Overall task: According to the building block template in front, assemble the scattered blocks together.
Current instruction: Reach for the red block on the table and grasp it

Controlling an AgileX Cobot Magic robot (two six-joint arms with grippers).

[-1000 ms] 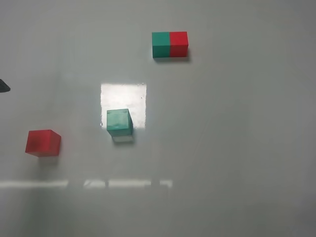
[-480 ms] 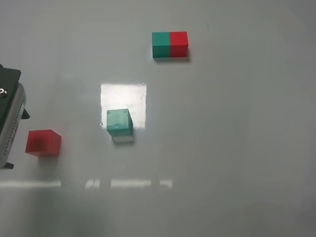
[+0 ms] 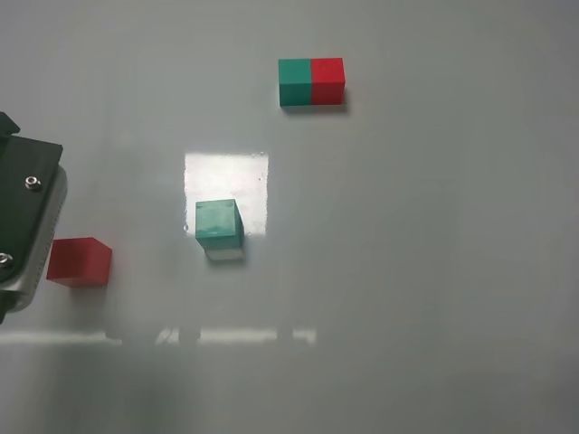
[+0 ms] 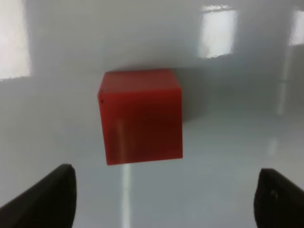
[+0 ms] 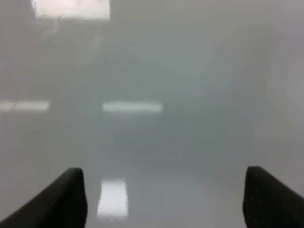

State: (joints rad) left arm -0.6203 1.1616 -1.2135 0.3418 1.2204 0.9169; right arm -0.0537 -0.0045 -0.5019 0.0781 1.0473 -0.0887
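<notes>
**Assembly not begun; left gripper lined up on red cube**

- Left gripper (image 4: 164,204): jaws are seen spread wide with nothing between them. Only the two dark fingertips (image 4: 47,199) show, at the lower corners of the left wrist frame.
- Loose matte red cube (image 4: 141,116): it is found at the centre of the left wrist frame, ahead of the gap between the fingers and not yet inside it. It sits flat on the glossy grey-white tabletop (image 3: 434,271) and is untouched.
- Overhead view: the same red cube (image 3: 80,262) is placed at the lower left of the frame. The left arm's grey and black wrist housing (image 3: 27,217) hangs at the left edge and overlaps the cube's left side.
- Right gripper (image 5: 168,199): jaws are wide apart and empty. Only bare tabletop is shown in its view. This arm is not seen in the overhead frame.
- Loose matte teal-green cube (image 3: 219,224): it is noted left of centre, at the lower edge of a bright square reflection, well apart from the red cube. It is slightly turned against the frame edges.
- Joined teal-green and red two-cube template bar (image 3: 311,81): it lies at the top of the frame, right of centre, with green on the left and red on the right.

Progress, as judged: nothing is joined yet. Both loose cubes are still to be gripped and brought side by side. To match the bar they must end touching, green on the left and red on the right. The red cube looks set to be taken first.
</notes>
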